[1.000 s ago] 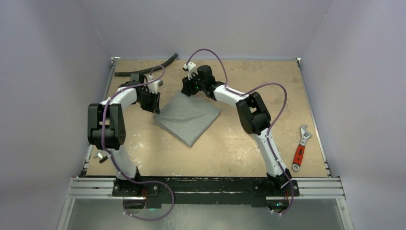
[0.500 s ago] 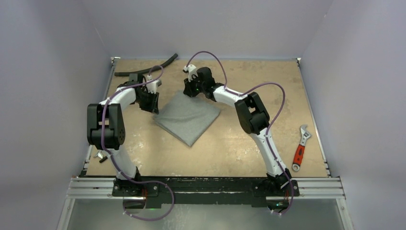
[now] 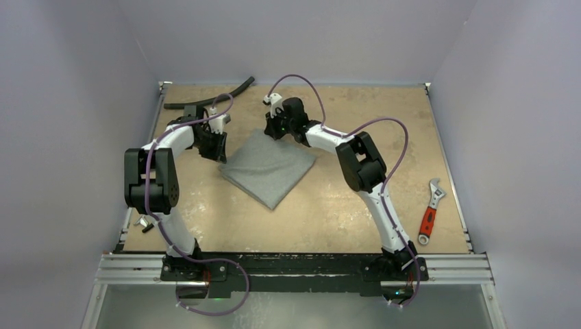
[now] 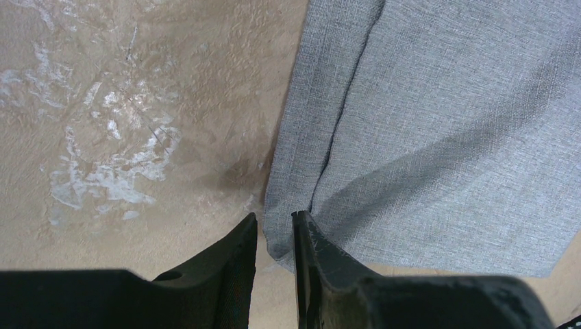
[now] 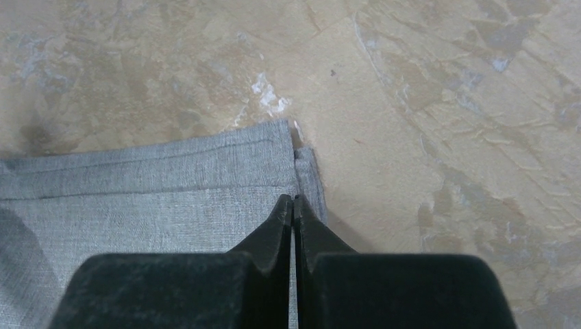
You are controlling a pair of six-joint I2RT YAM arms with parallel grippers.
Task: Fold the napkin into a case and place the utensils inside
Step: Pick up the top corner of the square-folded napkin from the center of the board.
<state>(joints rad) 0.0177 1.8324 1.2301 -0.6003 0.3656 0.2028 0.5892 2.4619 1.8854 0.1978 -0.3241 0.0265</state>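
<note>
The napkin (image 3: pixel 268 167) lies folded flat in the middle of the counter (image 3: pixel 342 205), between the two arms. The right claw (image 5: pixel 294 200) is pressed fully shut at the napkin's far corner, fingertips meeting over the layered edge; whether cloth is pinched between them cannot be told. The left claw (image 4: pixel 274 223) stands at the napkin's left corner with a narrow gap between its fingers, the cloth's edge at that gap. A wrench (image 3: pixel 429 210) lies well apart at the right.

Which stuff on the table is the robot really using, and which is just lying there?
Using:
napkin, a folded grey cloth
left tool, at its corner
right tool, shut at its other corner

Just lying there:
red-handled wrench
black hose
</note>
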